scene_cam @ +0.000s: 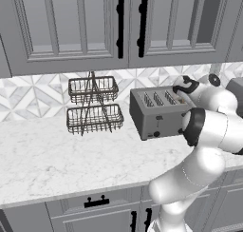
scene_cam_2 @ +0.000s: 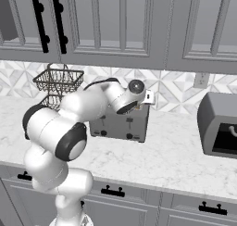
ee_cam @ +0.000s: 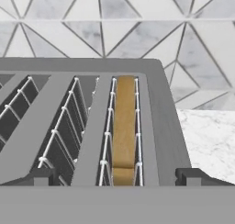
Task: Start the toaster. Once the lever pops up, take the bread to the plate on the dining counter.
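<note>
1 bread (ee_cam: 124,126) slice upright, edge-on in toaster (ee_cam: 158,122) slot

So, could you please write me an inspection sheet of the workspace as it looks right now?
Surface: white marble worktop, patterned tiles behind.
Job's things: grey toaster near the wall; bread sits down in its end slot.
Clutter: two-tier wire basket rack left of the toaster; grey appliance to its right.
Grippers: gripper open, above the toaster's top, holding nothing.
Cables: nothing seen.
Surroundings: grey cupboards above, drawers below; wall outlet.
</note>
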Robot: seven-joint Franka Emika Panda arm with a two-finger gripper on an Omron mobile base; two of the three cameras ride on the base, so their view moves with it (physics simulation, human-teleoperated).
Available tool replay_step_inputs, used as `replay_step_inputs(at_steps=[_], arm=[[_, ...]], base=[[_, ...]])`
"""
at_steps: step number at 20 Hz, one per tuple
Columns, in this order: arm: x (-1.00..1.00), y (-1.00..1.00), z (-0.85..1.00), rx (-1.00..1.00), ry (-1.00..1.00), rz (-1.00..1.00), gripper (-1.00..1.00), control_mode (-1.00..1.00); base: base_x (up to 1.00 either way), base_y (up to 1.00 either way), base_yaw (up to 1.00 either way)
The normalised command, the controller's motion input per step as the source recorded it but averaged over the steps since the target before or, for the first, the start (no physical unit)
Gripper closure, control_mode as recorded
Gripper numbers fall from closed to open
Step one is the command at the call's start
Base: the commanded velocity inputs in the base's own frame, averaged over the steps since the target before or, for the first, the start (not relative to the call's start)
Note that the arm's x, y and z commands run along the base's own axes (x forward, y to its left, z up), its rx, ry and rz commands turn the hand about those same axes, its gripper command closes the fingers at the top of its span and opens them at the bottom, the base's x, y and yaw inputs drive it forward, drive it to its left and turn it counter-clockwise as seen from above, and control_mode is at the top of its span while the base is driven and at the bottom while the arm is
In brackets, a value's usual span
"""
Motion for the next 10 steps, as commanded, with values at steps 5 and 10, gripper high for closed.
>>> replay_step_inputs(at_steps=[5,10], arm=[[0.18,0.00,-0.09,0.00,0.00,0.00,-1.00,-1.00],[0.17,0.00,-0.10,0.00,0.00,0.00,-1.00,-1.00]], base=[[0.00,0.00,0.00],[0.00,0.00,0.00]])
